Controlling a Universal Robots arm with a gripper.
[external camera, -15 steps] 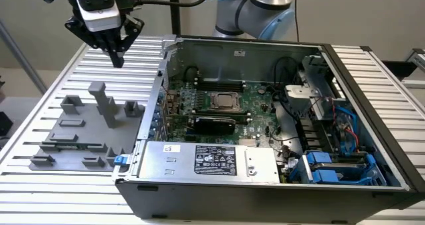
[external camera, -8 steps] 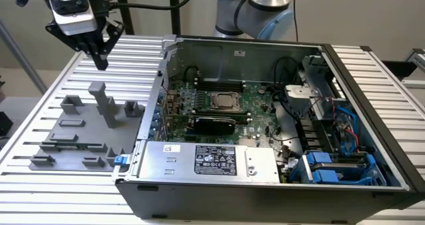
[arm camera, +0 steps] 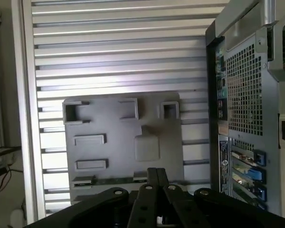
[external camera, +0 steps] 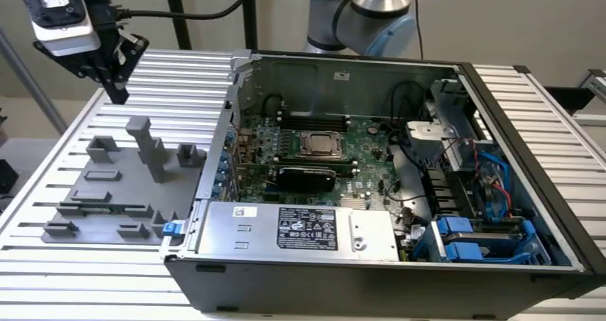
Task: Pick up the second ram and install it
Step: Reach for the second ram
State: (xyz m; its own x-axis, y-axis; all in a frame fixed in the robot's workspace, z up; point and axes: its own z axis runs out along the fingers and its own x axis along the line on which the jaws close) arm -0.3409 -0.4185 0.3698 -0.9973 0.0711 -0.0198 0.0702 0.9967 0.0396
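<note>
The end effector (external camera: 116,92) hangs over the surface (external camera: 57,264), fingers pressed together, empty. The second ram (arm camera: 111,180) stands edge-up in the gray fixture (external camera: 118,193) (presumably for pinching from above).

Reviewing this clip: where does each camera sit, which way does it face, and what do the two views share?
Exterior view: off the arm, raised, looking down into the open computer case, with the gray tray at the exterior view's left; the arm and claw show on the far side.
Wrist view: on the wrist, looking down past the claw at the tray and ribbed table, with the case's rear panel beside them.
Shared: claw, tray, table, case, and the second ram lying in the tray.
</note>
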